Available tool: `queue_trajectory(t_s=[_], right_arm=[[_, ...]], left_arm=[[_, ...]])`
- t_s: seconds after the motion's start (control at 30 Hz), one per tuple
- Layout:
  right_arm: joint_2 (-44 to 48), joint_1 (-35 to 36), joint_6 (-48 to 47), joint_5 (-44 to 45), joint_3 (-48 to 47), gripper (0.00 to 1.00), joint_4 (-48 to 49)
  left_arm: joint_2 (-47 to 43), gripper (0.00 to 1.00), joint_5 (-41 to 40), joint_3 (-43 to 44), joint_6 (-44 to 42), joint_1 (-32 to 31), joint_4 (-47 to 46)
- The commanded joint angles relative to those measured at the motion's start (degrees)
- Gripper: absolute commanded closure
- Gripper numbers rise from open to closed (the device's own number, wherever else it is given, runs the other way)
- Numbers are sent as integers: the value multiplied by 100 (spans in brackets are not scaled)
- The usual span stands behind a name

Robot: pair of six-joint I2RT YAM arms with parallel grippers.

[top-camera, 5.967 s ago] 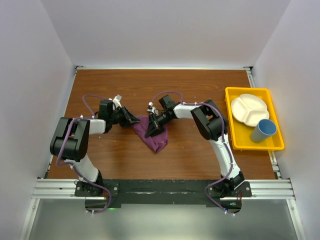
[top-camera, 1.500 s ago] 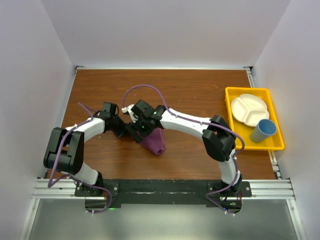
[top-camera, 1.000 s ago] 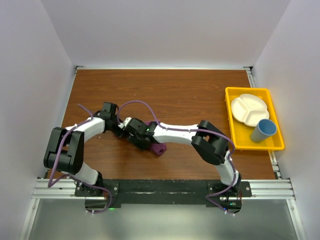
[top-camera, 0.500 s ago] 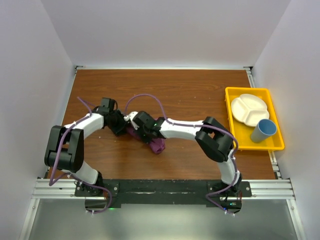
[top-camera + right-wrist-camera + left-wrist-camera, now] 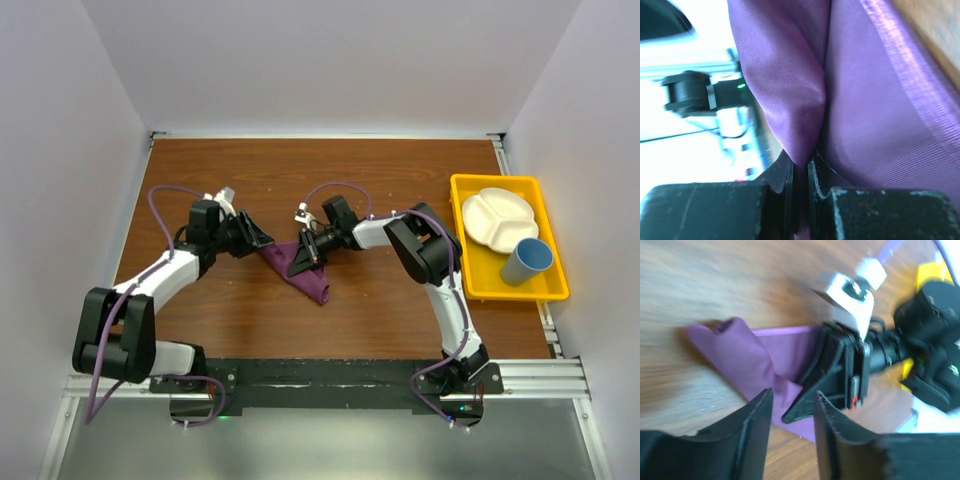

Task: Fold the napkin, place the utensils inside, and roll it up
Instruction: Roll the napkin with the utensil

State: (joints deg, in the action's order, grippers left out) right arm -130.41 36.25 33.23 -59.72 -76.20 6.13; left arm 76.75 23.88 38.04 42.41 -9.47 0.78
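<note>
The plum-purple napkin (image 5: 312,283) lies crumpled into a narrow wedge on the wooden table between my two arms. My right gripper (image 5: 301,264) is shut on a raised fold at the cloth's lower left edge. The right wrist view shows the napkin (image 5: 865,100) squeezed tight in the right gripper (image 5: 800,167). My left gripper (image 5: 265,241) hovers just left of the napkin's upper left corner, open and holding nothing. In the left wrist view the left gripper (image 5: 792,397) points at the napkin (image 5: 750,357), with the right arm's fingers (image 5: 815,397) beyond. The utensils are out of view.
A yellow tray (image 5: 488,278) sits at the table's right edge with a white divided plate (image 5: 498,218) and a blue cup (image 5: 526,262) in it. White walls close in the table on three sides.
The left gripper has let go and drawn back left. The right gripper has closed on the napkin.
</note>
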Motion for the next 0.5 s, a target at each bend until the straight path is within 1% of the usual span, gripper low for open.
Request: queue_trajectory(t_s=[0.0, 0.03, 0.07, 0.1, 0.13, 0.2, 0.23, 0.37, 0.47], right_arm=[[-371, -65, 711, -479, 229, 100, 565], [-397, -65, 624, -453, 211, 100, 425], [-406, -92, 397, -391, 168, 100, 294], [-450, -83, 299, -365, 159, 100, 188], [-476, -100, 254, -356, 159, 100, 135], [-494, -109, 131, -321, 202, 100, 116], [-494, -109, 96, -234, 229, 100, 134], [-372, -153, -71, 39, 360, 100, 38], [-266, -153, -263, 223, 335, 97, -216]], left_arm=[[261, 63, 855, -420, 478, -142, -1790], [427, 68, 934, -525, 539, -151, -2209], [515, 70, 960, -569, 662, -151, -2405], [595, 71, 996, -605, 724, -151, -2624], [743, 73, 1066, -666, 785, -151, -3088], [937, 75, 1084, -675, 865, -160, -3468], [1121, 77, 1084, -667, 874, -160, -3583], [1535, 80, 1031, -702, 883, -160, -3909], [1843, 82, 1040, -737, 944, -160, -4173]])
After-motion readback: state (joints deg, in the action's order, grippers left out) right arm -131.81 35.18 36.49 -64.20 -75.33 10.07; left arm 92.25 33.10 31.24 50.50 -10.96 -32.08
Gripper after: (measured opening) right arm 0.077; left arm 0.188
